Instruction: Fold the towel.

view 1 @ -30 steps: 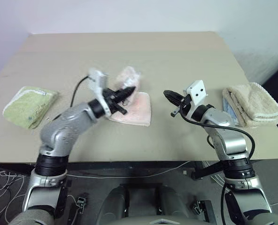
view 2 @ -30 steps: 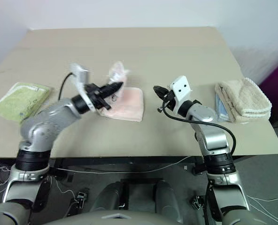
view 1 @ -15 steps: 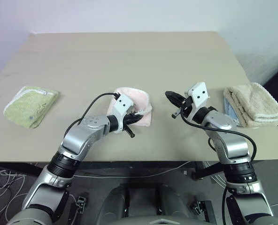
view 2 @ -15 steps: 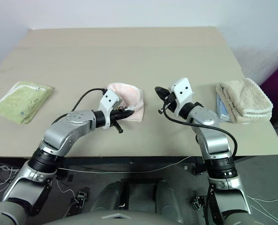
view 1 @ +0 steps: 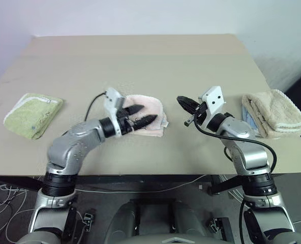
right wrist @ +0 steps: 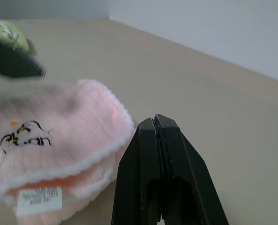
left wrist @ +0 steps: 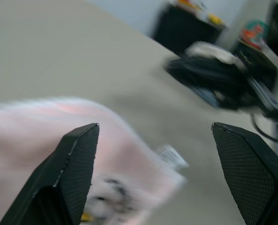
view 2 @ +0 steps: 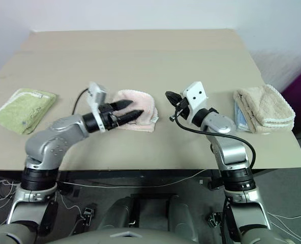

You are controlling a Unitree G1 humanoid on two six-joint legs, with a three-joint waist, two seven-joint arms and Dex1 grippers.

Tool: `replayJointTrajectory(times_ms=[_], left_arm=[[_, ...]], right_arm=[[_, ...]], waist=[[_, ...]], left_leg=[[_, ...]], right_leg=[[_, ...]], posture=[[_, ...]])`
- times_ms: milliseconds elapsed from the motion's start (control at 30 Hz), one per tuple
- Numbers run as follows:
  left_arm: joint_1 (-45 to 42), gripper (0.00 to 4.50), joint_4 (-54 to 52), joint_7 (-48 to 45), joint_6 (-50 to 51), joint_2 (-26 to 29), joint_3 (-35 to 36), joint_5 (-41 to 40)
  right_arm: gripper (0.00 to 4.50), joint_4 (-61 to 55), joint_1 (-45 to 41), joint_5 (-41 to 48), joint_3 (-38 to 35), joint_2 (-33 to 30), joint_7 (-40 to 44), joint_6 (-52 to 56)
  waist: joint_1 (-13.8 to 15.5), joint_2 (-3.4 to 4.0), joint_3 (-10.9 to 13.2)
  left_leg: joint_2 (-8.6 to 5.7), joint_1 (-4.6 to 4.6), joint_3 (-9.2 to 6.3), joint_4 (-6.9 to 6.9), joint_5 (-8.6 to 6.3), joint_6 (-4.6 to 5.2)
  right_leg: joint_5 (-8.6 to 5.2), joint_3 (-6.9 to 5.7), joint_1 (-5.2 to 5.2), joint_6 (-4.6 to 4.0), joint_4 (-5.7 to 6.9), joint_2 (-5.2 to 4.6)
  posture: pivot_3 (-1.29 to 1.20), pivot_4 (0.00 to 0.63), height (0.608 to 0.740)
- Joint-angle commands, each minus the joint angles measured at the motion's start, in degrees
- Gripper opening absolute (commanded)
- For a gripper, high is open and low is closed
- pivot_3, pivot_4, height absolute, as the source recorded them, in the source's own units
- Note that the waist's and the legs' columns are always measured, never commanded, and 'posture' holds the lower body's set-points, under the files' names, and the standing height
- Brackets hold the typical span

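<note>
Towel [view 1: 149, 115]: lying folded, frame centre, on table [view 1: 140, 61]. Left gripper [view 1: 141, 115]: hovering over it, fingers spread, gripping nothing. Right gripper [view 1: 182, 103]: clenched, empty, just right of towel. Fold looking nearly complete; tidying possibly remaining.

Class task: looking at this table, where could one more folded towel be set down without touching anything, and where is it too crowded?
Free: the table behind all three towels, and the gap between the green towel and the pink towel. Crowded: around the pink towel, where the open left gripper and shut right gripper hover; the beige towel fills the right edge.
</note>
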Motion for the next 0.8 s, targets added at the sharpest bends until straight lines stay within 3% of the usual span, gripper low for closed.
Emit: replayJointTrajectory(times_ms=[33,133,400,633,800], left_arm=[[-1.11,3.75,5.78,1.86,-8.59,3.34,-0.61,9.73],[-1.53,3.10,9.44,0.20,-14.78,3.91,-3.27,14.54],[-2.85,0.32,16.05,-1.98,-21.32,1.08,-9.01,21.93],[0.04,0.32,22.29,-2.58,-27.59,2.04,-15.62,31.90],[2.89,0.32,22.66,-2.16,-28.95,1.36,-14.52,32.71]], right_arm=[[0.00,-0.08,-3.81,1.91,0.71,2.17,0.99,1.20],[0.00,2.23,-6.48,2.89,2.07,4.86,1.76,2.89],[0.00,14.46,-10.80,1.40,5.95,11.13,3.20,4.73],[0.00,24.43,-8.69,-3.73,9.92,11.81,3.02,4.65],[0.00,23.54,-5.49,-4.57,9.99,11.84,2.86,3.63]], waist=[[-0.09,0.01,0.00],[-0.03,0.01,0.00],[-0.02,0.00,0.00],[-0.13,0.02,-0.01],[-0.14,0.08,-0.16]], left_leg=[[0.00,0.01,0.01,0.00,0.00,0.00],[-0.01,-0.02,0.02,-0.03,0.00,-0.01],[-0.04,-0.07,0.00,-0.01,0.00,-0.01],[-0.03,-0.11,0.03,-0.02,0.01,-0.01],[-0.02,-0.02,0.03,-0.03,0.00,-0.01]], right_leg=[[0.00,0.00,-0.01,0.00,0.01,0.03],[0.00,0.00,-0.04,0.00,-0.01,0.03],[0.00,-0.02,-0.09,0.00,0.00,-0.02],[0.00,0.00,-0.18,0.00,0.07,-0.01],[0.00,0.00,-0.08,0.00,0.07,-0.01]], posture=[[0.00,0.150,0.740],[0.00,0.150,0.740],[0.00,0.150,0.740],[0.00,0.150,0.740],[0.00,0.150,0.740]])
